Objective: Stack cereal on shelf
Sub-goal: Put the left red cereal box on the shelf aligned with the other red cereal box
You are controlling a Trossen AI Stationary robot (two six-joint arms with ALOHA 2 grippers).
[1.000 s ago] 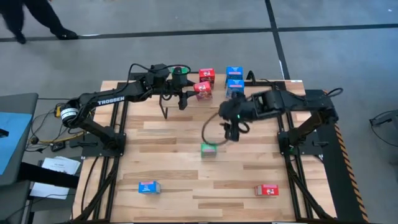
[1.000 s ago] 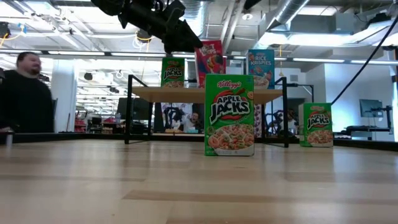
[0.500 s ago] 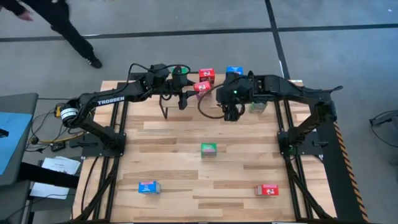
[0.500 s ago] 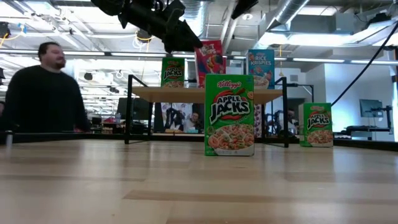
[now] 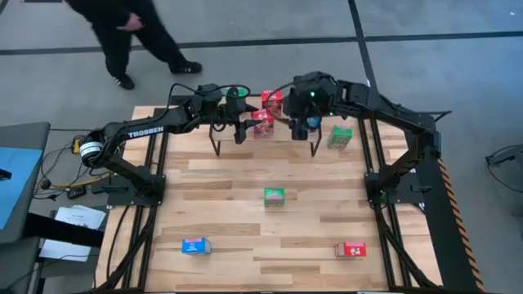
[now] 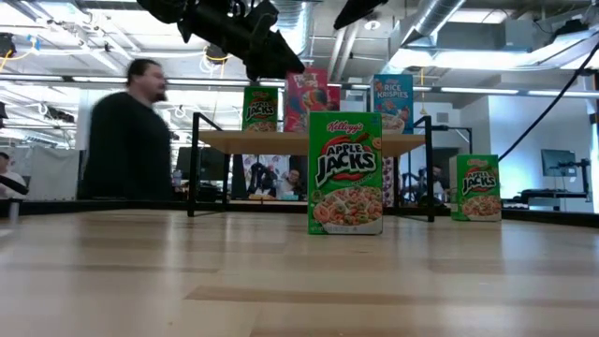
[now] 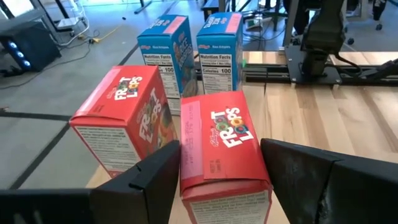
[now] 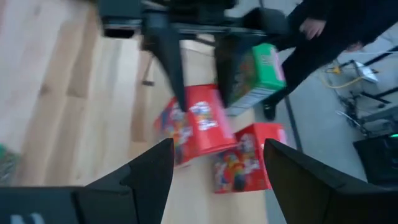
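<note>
My left pincer (image 7: pixel 217 171) straddles a red cereal box (image 7: pixel 222 143) on the shelf (image 6: pixel 309 142), jaws loose beside its sides. My right pincer (image 8: pixel 214 168) hovers wide and empty above. If I lift crookedly, that tilted box may topple its red neighbour (image 7: pixel 127 121).

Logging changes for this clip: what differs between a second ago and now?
The right claw swung from mid-table back over the shelf, still empty and open. The left claw widened around the tilted red box, which settled more upright. A person walked across behind the table. The green box mid-table, the blue box and the front red box stayed put.
</note>
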